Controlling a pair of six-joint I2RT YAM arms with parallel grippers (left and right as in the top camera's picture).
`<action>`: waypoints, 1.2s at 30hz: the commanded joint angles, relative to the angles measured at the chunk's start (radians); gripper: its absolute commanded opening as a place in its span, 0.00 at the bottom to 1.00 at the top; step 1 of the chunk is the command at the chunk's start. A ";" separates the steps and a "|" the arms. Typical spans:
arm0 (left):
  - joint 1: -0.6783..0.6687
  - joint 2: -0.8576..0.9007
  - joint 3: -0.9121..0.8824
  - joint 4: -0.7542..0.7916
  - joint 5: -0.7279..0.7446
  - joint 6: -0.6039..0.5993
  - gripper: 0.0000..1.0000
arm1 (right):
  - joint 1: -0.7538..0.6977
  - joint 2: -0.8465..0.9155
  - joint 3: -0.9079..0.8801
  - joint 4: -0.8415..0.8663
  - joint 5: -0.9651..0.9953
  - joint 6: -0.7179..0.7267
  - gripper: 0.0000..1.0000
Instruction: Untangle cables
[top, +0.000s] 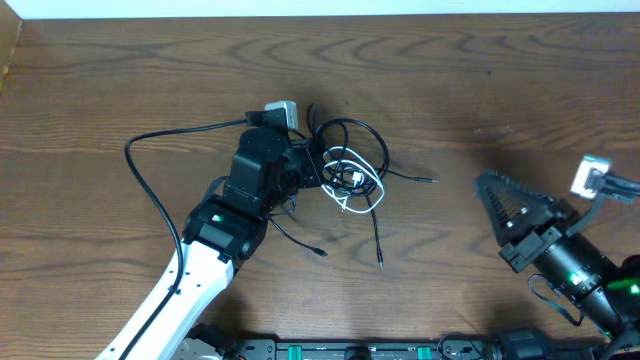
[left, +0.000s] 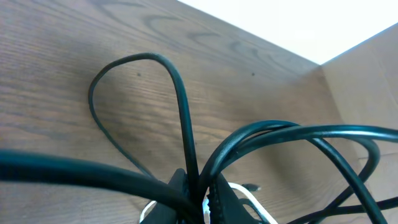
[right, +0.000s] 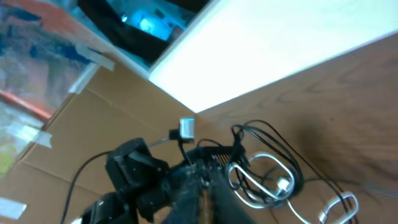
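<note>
The cables hang in one tangle from my left gripper, above the table's middle: thin black cable loops (top: 362, 133) around a coiled white cable (top: 355, 180). My left gripper (top: 318, 165) reaches into the tangle's left side. In the left wrist view its fingers (left: 202, 200) are shut on a black cable (left: 181, 106) that rises in a loop, with the white cable (left: 250, 195) behind them. My right gripper (top: 483, 180) is shut and empty, well right of the tangle. The right wrist view shows its fingers (right: 204, 182) pointing at the tangle (right: 273, 180).
Loose black plug ends trail out to the right (top: 430, 180) and towards the front (top: 380, 260) (top: 320, 252). The left arm's thicker black cable (top: 150, 185) arcs over the table on the left. A cardboard wall (top: 8, 50) borders the far left.
</note>
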 joint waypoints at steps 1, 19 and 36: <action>0.003 -0.001 0.007 0.033 0.043 -0.106 0.07 | -0.007 0.026 0.003 -0.071 -0.055 -0.074 0.25; 0.003 -0.001 0.007 -0.166 0.074 -0.998 0.07 | 0.150 0.356 0.003 -0.302 -0.146 -0.335 0.46; -0.024 -0.001 0.007 -0.177 0.119 -1.127 0.08 | 0.392 0.677 0.003 0.061 -0.041 -0.101 0.22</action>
